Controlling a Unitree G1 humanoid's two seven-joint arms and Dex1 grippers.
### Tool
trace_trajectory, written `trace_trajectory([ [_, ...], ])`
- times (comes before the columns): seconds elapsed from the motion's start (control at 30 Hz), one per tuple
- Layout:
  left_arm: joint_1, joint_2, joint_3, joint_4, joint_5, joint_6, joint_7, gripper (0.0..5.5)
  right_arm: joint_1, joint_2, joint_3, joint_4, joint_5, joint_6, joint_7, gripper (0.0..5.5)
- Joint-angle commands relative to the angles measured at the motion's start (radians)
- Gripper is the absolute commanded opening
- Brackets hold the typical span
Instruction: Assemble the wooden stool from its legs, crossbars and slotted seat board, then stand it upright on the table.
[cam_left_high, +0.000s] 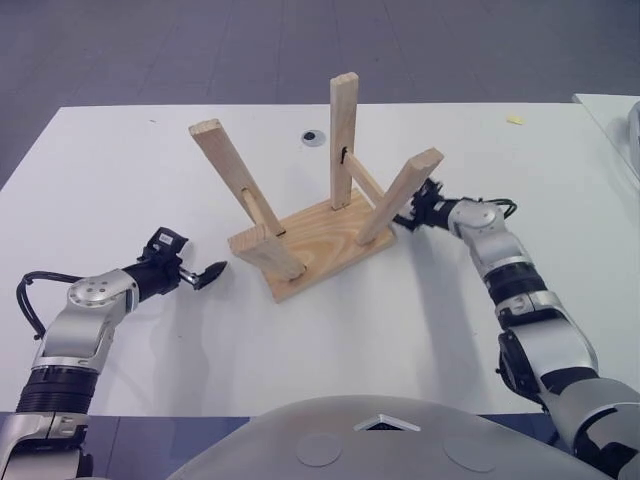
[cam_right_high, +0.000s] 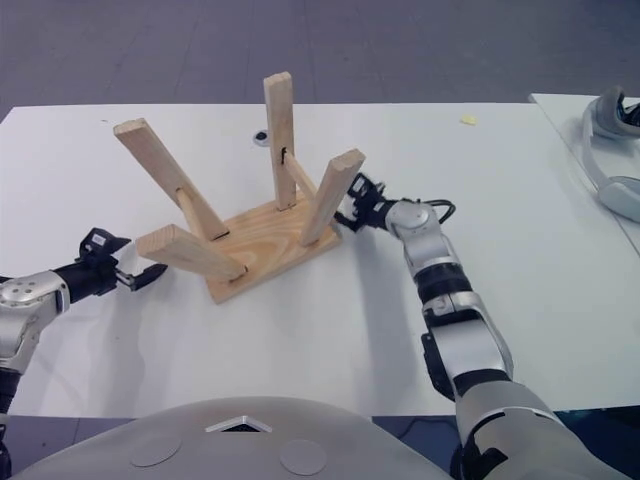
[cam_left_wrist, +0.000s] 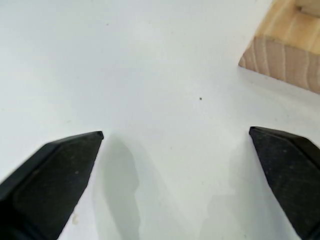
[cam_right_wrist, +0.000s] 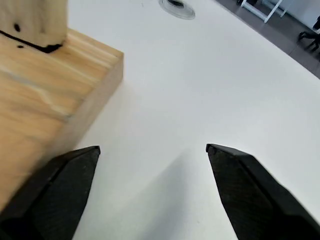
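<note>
As seen from the head, shows stool (cam_left_high: 325, 242) upside down on table (cam_left_high: 120, 170), left gripper (cam_left_high: 212, 271) spread, empty, near it; right gripper (cam_left_high: 408, 218) by a leg (cam_left_high: 400, 195). From left wrist, gapes wide over table. From right wrist, gapes empty beside seat board (cam_right_wrist: 40, 95)

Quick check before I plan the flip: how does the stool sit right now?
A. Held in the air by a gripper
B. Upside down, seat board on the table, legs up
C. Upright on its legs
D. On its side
B: the seat board lies flat on the table and the legs stick up from it.
</note>
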Motion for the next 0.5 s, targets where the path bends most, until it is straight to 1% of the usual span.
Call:
trace_trajectory([
  [0.03, -0.048, -0.068, -0.023, -0.02, 0.049, -0.012, 0.054, 5.4, 0.121, -0.034, 0.09, -0.082, -0.063, 0.016, 0.071, 4.0],
  [0.17, -0.133, -0.181, -0.06, -0.008, 0.086, -0.029, 0.112, 5.4, 0.15, -0.05, 0.077, -0.201, -0.026, 0.076, 0.101, 4.0],
  [0.33, -0.244, -0.305, -0.082, 0.056, 0.125, -0.068, 0.163, 5.4, 0.264, -0.114, 0.062, -0.486, 0.062, 0.238, 0.181, 4.0],
  [0.4, -0.257, -0.331, -0.093, 0.065, 0.131, -0.076, 0.157, 5.4, 0.286, -0.134, 0.047, -0.52, 0.066, 0.268, 0.173, 4.0],
  [0.5, -0.248, -0.362, -0.102, 0.04, 0.124, -0.07, 0.133, 5.4, 0.287, -0.144, -0.001, -0.501, 0.076, 0.286, 0.14, 4.0],
])
